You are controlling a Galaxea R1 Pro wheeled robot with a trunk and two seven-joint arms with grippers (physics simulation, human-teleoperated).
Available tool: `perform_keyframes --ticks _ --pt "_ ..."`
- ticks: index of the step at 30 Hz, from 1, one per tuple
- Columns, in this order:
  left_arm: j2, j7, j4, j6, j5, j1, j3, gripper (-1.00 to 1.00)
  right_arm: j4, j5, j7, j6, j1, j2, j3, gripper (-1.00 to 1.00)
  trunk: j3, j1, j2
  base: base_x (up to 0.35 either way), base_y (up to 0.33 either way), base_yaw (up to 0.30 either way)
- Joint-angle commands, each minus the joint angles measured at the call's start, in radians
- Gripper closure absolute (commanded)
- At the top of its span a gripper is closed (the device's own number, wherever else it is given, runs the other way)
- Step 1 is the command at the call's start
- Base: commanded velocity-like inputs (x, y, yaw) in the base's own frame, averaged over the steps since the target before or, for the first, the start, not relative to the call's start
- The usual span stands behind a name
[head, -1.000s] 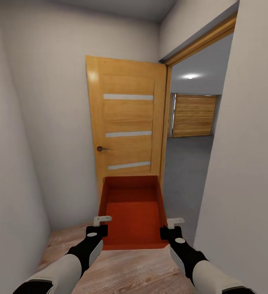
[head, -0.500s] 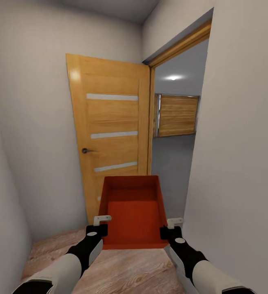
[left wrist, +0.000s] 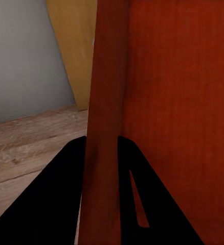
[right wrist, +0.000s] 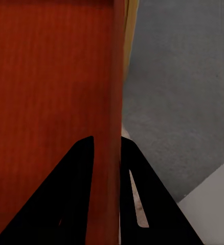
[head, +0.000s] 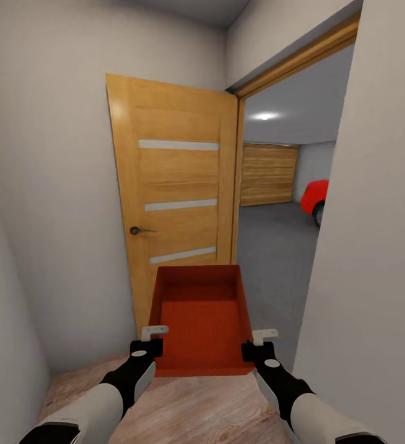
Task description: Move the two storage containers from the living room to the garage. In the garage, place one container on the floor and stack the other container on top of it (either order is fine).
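Observation:
I carry one orange-red storage container in front of me, lifted above the wood-plank floor. My left gripper is shut on its left wall, one finger on each side of the thin wall. On the opposite side my right gripper is shut on the right wall in the same way. Through the open doorway ahead on the right lies the garage with its dark grey floor, a slatted wooden door and part of a red car.
An open wooden door with a handle stands just beyond the container. White walls close in on the left and the right, making a narrow passage. The door frame edges the opening.
The whole view has shifted as I moved: the door and doorway look nearer and now the red car shows in the garage. Both grippers keep the same hold on the container.

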State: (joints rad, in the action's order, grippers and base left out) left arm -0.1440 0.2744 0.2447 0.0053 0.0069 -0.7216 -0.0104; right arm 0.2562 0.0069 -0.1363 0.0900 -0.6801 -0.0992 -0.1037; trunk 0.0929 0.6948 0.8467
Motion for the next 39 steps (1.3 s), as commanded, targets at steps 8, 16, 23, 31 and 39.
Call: perform_keyframes --ticks 8,16,23,31,39 --pt "0.047 0.009 0.024 -0.018 -0.016 -0.001 0.079 1.00 -0.003 -0.005 -0.008 0.002 -0.001 -0.001 0.024 1.00 0.002 0.001 0.001 0.190 0.274 -0.233" --pt "0.048 0.009 0.024 -0.018 -0.016 -0.001 0.079 1.00 -0.003 -0.005 -0.008 0.002 -0.001 -0.001 0.024 1.00 0.002 0.001 0.001 0.192 0.274 -0.250" --pt "0.048 0.009 0.024 -0.018 -0.016 -0.001 0.079 1.00 -0.003 -0.005 -0.008 0.002 -0.001 -0.001 0.024 1.00 0.002 0.001 0.001 0.196 0.274 -0.250" --pt "0.049 0.009 0.024 -0.019 -0.016 -0.001 0.079 1.00 -0.003 -0.005 -0.008 0.002 -0.001 0.000 0.024 1.00 0.002 0.001 0.001 0.156 0.172 -0.250" --pt "0.049 0.009 0.024 -0.019 -0.016 -0.001 0.079 1.00 -0.003 -0.005 -0.008 0.002 -0.001 -0.001 0.024 1.00 0.002 0.001 0.001 0.008 0.008 -0.250"
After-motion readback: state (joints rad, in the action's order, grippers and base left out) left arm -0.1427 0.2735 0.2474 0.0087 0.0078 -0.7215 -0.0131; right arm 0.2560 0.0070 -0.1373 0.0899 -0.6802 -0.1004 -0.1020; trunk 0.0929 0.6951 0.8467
